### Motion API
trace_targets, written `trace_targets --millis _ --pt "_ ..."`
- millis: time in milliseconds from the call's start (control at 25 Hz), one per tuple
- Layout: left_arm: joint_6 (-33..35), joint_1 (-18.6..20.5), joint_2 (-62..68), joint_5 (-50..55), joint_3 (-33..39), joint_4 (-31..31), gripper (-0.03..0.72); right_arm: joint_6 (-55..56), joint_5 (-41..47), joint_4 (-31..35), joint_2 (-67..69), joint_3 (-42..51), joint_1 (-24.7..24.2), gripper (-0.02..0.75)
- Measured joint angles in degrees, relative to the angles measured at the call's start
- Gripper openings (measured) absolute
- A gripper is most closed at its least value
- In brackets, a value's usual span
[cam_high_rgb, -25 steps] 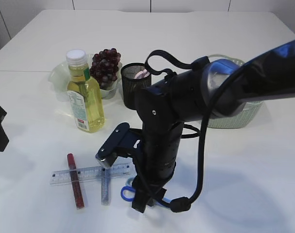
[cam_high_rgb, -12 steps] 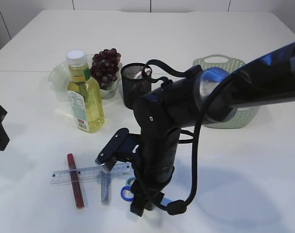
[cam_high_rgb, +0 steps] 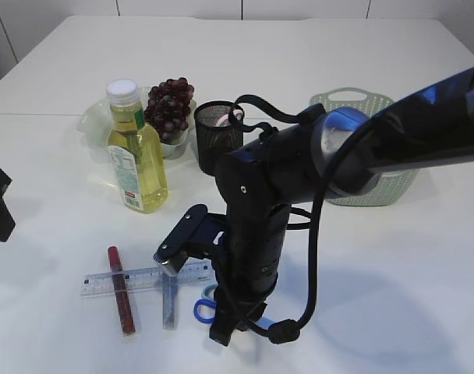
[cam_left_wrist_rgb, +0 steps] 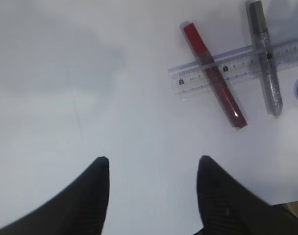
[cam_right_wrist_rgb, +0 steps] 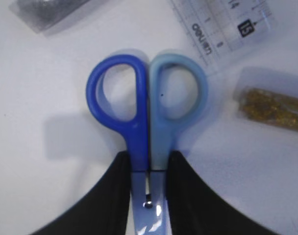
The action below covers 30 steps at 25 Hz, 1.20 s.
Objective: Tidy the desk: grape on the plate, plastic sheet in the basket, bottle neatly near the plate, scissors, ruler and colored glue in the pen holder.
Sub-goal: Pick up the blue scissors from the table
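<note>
Clear plastic ruler (cam_right_wrist_rgb: 226, 25) printed "deli" and "15", crossed by red (cam_high_rgb: 121, 290) and silver glue sticks (cam_high_rgb: 170, 299); gold one (cam_right_wrist_rgb: 274, 107) beside. Blue-handled scissors (cam_right_wrist_rgb: 146, 110) flat on table, pinched by right gripper (cam_right_wrist_rgb: 148, 171). Left gripper (cam_left_wrist_rgb: 153, 169) apart, empty. Yellow-liquid bottle (cam_high_rgb: 137, 152), grapes (cam_high_rgb: 169, 107), mesh holder (cam_high_rgb: 218, 135), green basket (cam_high_rgb: 377, 175) behind

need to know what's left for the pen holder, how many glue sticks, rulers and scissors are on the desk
glue sticks: 3, red, silver, gold
ruler: 1
scissors: 1, right gripper shut on them
total: 5
</note>
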Motion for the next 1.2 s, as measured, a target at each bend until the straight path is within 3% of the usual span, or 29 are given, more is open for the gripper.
trace_targets --millis 520,880,1200 --pt "0.0 0.0 0.0 -0.1 0.0 0.0 0.415 0.0 0.0 0.1 0.0 0.0 0.0 0.165" --pt "0.0 0.0 0.0 -0.1 0.0 0.0 0.415 -0.1 2.1 4.8 -0.5 0.0 -0.1 0.165" --pt "0.0 0.0 0.0 -0.1 0.0 0.0 0.415 -3.3 6.7 8.6 -4.9 0.0 -4.1 0.165"
